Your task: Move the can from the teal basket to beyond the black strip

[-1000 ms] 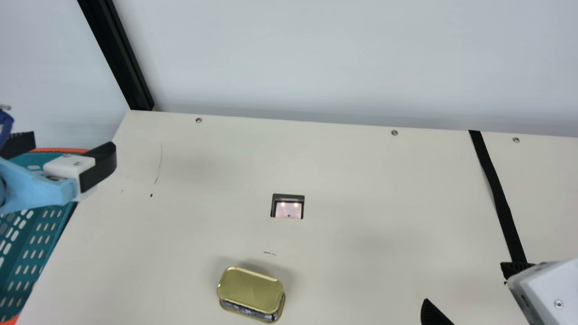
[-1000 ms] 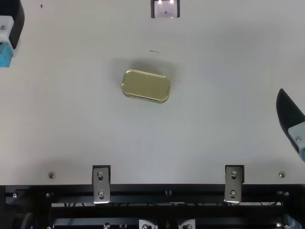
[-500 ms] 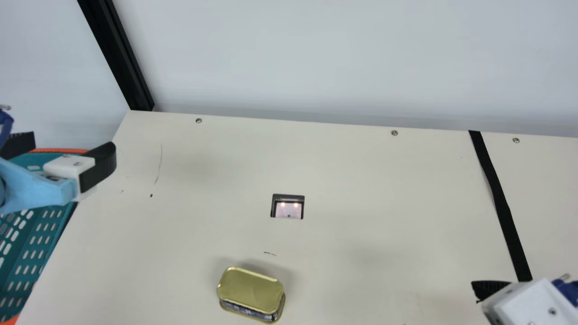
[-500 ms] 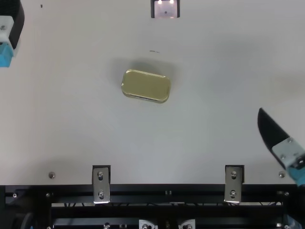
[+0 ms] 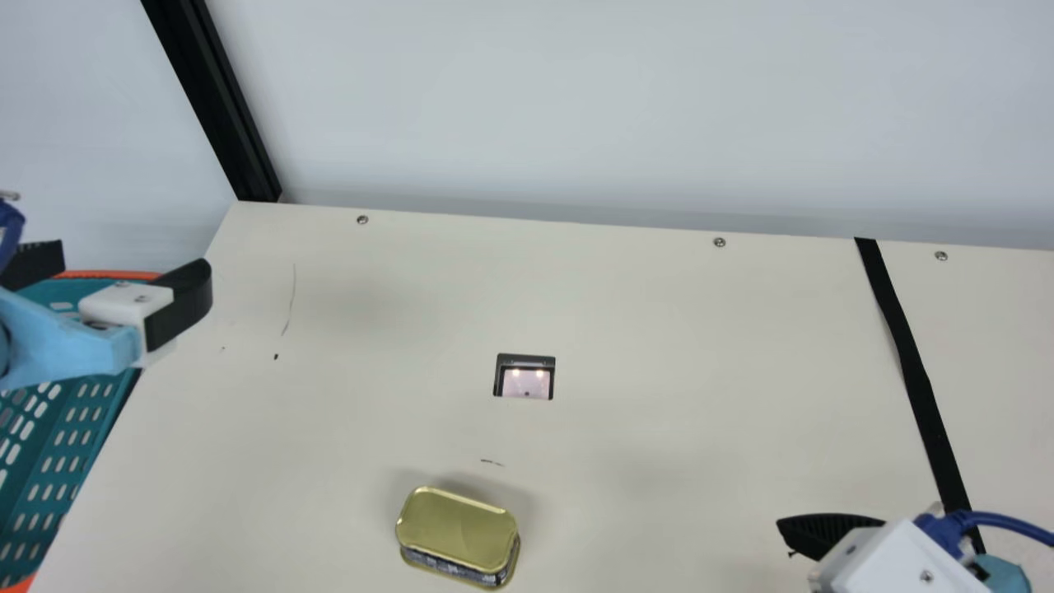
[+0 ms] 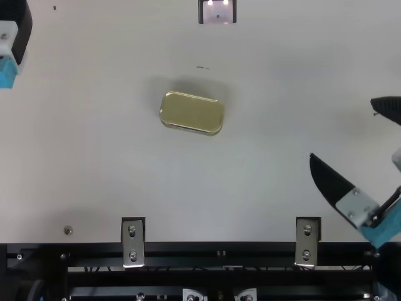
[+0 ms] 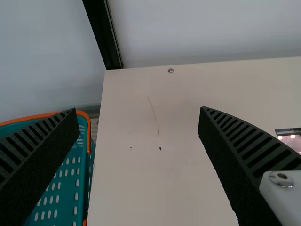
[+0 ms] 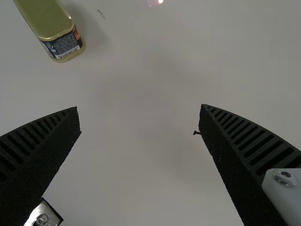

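We locate the can flat on the table, nearer the near edge than the far edge, between the basket and the black strip. The basket is beside the table's left edge. Our right gripper is above the table, between can and strip, fingers apart. Our left gripper is at the left edge near the far corner, fingers likewise apart.

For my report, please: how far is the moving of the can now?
Not yet moved: the rectangular gold can is outside the teal basket, on the table. In hand: nothing; both pairs of jaws are open. Left: grasping it and carrying it beyond the black strip.
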